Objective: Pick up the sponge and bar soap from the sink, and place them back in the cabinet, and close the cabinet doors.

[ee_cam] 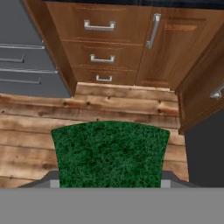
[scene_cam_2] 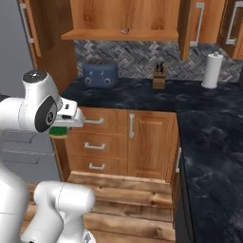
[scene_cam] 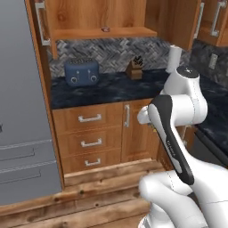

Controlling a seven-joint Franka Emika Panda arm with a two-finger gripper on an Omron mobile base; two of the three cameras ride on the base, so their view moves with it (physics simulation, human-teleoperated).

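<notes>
**Sponge in grip, soap apparently shelved, doors open**

Currently, left base view: cabinet (scene_cam: pixel 102 32) sits above the counter (scene_cam: pixel 107 87) with its left door (scene_cam: pixel 44 24) swung out, handle facing the camera, so the plank shelf is exposed for loading. Small pinkish thing at the shelf's front edge, probably the bar soap (scene_cam: pixel 105 29); too small to be sure. Toaster (scene_cam: pixel 81 72) and knife block (scene_cam: pixel 135 69) stand on the counter below, against the backsplash and well clear of the shelf. Arm is folded low in front of the lower drawers (scene_cam: pixel 90 142).

Right base view: same layout from the other side. Pinkish item is again on the shelf edge, right door (scene_cam_2: pixel 193 23) also hangs open. Paper towel roll (scene_cam_2: pixel 211 70) stands far right on the counter. Gripper (scene_cam_2: pixel 60 129) is tucked under the wrist at drawer height, with a green edge of the sponge (scene_cam_2: pixel 60 131) showing beneath it. It hangs well below the shelf, so I'd judge a lift toward the cabinet comes next.

Hand view: camera looks down at the wood floor (ee_cam: pixel 35 131) and lower drawers. Sponge's green scrub face spans the bottom between the finger tips; jaws are clamped on it from both sides, holding it flat and square, which should let it slide onto the shelf cleanly.
</notes>
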